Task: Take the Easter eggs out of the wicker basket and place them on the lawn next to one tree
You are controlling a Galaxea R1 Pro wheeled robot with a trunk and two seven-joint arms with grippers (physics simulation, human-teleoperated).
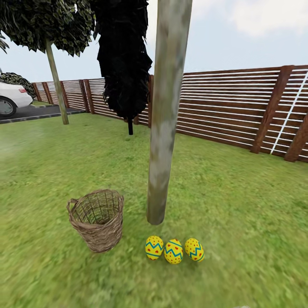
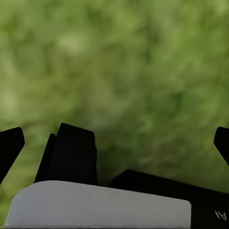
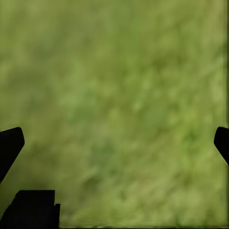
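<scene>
Three Easter eggs [image 1: 174, 250] lie in a row on lawn [image 1: 239, 205] by the tree [image 1: 164, 128]; wicker basket [image 1: 97, 219] looks empty. Both grippers [image 2: 114, 138] [image 3: 114, 138] spread wide, holding nothing. Risk: a bump rolls eggs away.

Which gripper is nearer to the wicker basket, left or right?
Probably left: the wicker basket stands on the left arm's side of the head view. The left gripper and right gripper, open, face the lawn.

— What sort of place is this?
— A fenced garden: mown lawn [image 1: 239, 205], slatted wooden fence [image 1: 222, 111], trees [image 1: 164, 128], and a parked white car [image 1: 10, 99] beyond.
</scene>
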